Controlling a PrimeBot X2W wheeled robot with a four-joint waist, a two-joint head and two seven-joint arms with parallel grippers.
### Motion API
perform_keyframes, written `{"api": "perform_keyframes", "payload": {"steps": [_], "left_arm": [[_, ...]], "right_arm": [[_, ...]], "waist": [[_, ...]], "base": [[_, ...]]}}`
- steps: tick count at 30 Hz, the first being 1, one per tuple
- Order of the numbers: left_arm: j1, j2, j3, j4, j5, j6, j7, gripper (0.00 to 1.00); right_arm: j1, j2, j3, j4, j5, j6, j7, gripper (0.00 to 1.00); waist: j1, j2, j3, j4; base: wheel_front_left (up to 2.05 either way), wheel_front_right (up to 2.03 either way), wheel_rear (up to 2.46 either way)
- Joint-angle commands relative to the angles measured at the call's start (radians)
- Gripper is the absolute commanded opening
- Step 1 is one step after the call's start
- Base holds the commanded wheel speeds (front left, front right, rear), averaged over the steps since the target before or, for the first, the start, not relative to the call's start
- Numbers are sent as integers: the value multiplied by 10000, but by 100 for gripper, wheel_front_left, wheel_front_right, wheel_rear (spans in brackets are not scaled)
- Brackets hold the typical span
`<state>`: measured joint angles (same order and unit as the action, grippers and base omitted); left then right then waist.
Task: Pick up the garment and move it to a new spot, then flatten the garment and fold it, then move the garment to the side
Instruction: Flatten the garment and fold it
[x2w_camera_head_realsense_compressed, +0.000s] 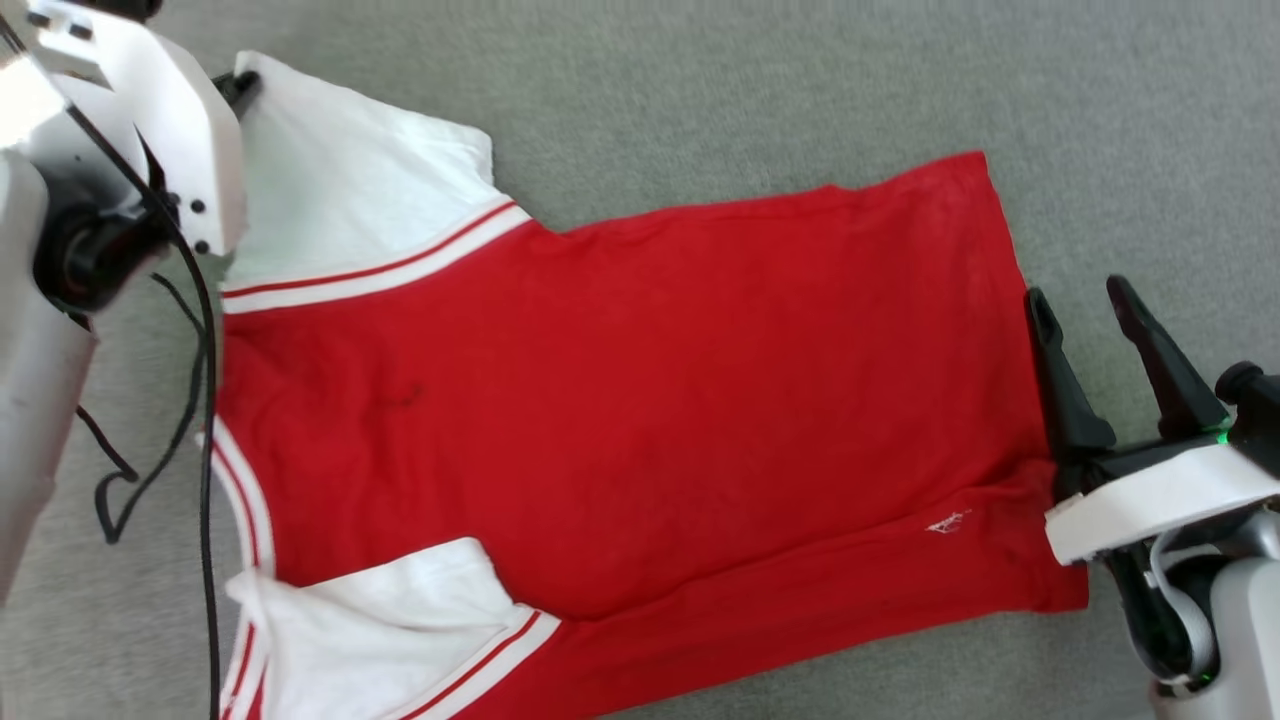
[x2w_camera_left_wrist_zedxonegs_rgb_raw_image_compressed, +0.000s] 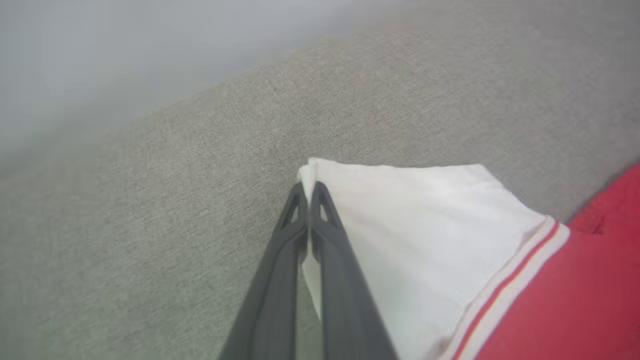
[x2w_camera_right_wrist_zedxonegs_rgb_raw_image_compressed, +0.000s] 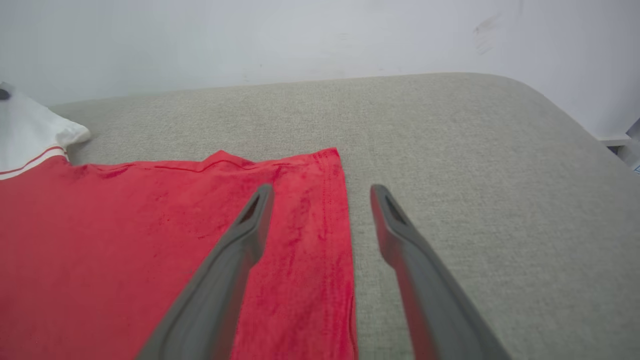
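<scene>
The garment (x2w_camera_head_realsense_compressed: 620, 400), a red T-shirt with white sleeves and striped trim, lies spread flat on the grey fabric surface, neck end at the left and hem at the right. My left gripper (x2w_camera_left_wrist_zedxonegs_rgb_raw_image_compressed: 309, 192) is shut on the corner of the white sleeve (x2w_camera_left_wrist_zedxonegs_rgb_raw_image_compressed: 415, 235), a fold of white cloth pinched between its dark fingers. In the head view its tip (x2w_camera_head_realsense_compressed: 240, 88) meets the far sleeve's corner behind the white wrist housing. My right gripper (x2w_camera_head_realsense_compressed: 1080, 300) stands open over the hem (x2w_camera_right_wrist_zedxonegs_rgb_raw_image_compressed: 345, 235), one finger above the red cloth and the other over bare surface.
The grey upholstered surface (x2w_camera_head_realsense_compressed: 800, 90) extends all around the shirt. A pale wall (x2w_camera_right_wrist_zedxonegs_rgb_raw_image_compressed: 300, 35) rises behind its far edge, and the surface rounds off at the right (x2w_camera_right_wrist_zedxonegs_rgb_raw_image_compressed: 575, 125). Black cables (x2w_camera_head_realsense_compressed: 200, 400) hang from my left arm beside the neckline.
</scene>
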<state>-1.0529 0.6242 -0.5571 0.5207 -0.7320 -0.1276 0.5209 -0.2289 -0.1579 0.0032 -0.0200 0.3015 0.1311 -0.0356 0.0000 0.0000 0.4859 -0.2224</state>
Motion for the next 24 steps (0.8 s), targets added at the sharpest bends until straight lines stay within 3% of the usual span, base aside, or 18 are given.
{"api": "perform_keyframes", "payload": {"steps": [1, 11, 14, 24], "left_arm": [[240, -12, 22, -155, -2, 30, -210, 0], [1896, -24, 6, -2842, -379, 416, -720, 0], [2394, 105, 28, -4009, -524, 649, -673, 0], [3638, 504, 163, -6847, -522, 1465, -771, 0]], "right_arm": [[128, -149, -35, 9, -69, -9, 172, 100], [-431, -1714, -167, -125, -45, -10, 2925, 100], [-909, -2411, -111, 98, 79, -12, 4060, 100], [-2640, -3531, 176, 1327, 947, -12, 6935, 100]], "waist": [[0, 0, -439, 331], [0, 0, -1158, 1415], [0, 0, -1101, 1708], [0, 0, -458, 2472]], "base": [[0, 0, 0], [0, 0, 0], [0, 0, 0], [0, 0, 0]]}}
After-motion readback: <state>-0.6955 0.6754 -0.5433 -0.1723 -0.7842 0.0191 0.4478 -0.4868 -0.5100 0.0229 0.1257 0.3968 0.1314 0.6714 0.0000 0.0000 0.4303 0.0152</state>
